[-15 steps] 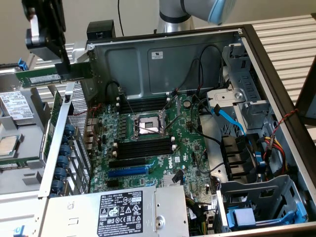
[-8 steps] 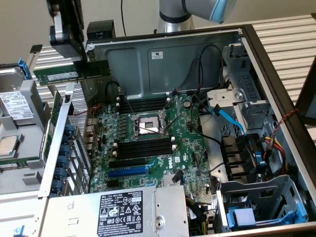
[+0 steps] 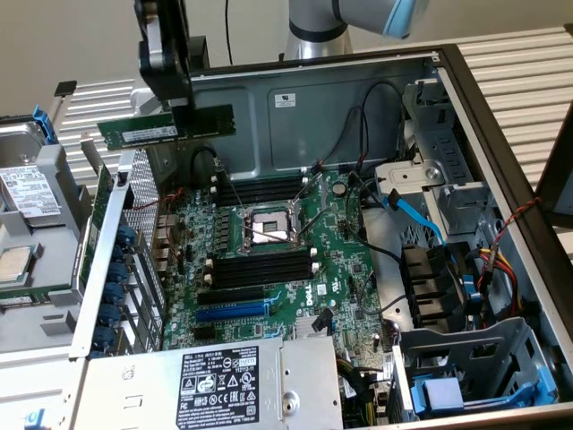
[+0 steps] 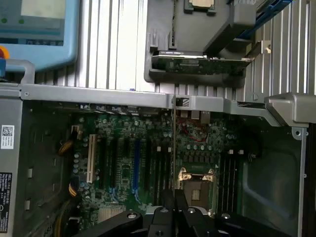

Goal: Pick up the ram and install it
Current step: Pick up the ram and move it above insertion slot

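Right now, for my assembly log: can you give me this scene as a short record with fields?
holder: gripper, shut on the ram
ram pose: level, long edge horizontal, in the air
ram place: above the open case, toward the exterior view's left
ram state: not seated in any slot
memory slots: black, on both sides of the CPU socket
blue expansion slot: on the motherboard beside the nearer memory slots

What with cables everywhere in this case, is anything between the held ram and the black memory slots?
Nothing visible does. The ram, gripped by the fingers, hangs above the open case; the memory slots beside the CPU socket lie uncovered, though thin wires pass close to them.
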Controlling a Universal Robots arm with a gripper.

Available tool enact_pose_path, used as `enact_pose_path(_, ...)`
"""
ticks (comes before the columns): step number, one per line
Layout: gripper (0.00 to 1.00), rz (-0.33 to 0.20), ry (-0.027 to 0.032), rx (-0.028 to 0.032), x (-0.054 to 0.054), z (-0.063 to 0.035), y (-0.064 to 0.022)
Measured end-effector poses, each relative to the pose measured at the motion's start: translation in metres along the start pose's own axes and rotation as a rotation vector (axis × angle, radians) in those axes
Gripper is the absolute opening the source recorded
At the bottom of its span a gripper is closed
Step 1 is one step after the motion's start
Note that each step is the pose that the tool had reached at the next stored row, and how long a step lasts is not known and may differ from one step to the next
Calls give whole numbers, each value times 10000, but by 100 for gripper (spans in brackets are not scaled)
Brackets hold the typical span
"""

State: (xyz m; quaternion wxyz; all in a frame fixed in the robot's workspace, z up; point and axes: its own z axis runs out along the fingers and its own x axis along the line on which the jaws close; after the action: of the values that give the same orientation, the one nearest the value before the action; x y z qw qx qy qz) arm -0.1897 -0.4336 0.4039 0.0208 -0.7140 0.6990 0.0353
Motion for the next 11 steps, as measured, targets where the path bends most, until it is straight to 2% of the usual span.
enact_pose_path(6,13,206,1,15,3,79,-94)
enact_pose_path(11,13,212,7,16,-32,147,-300)
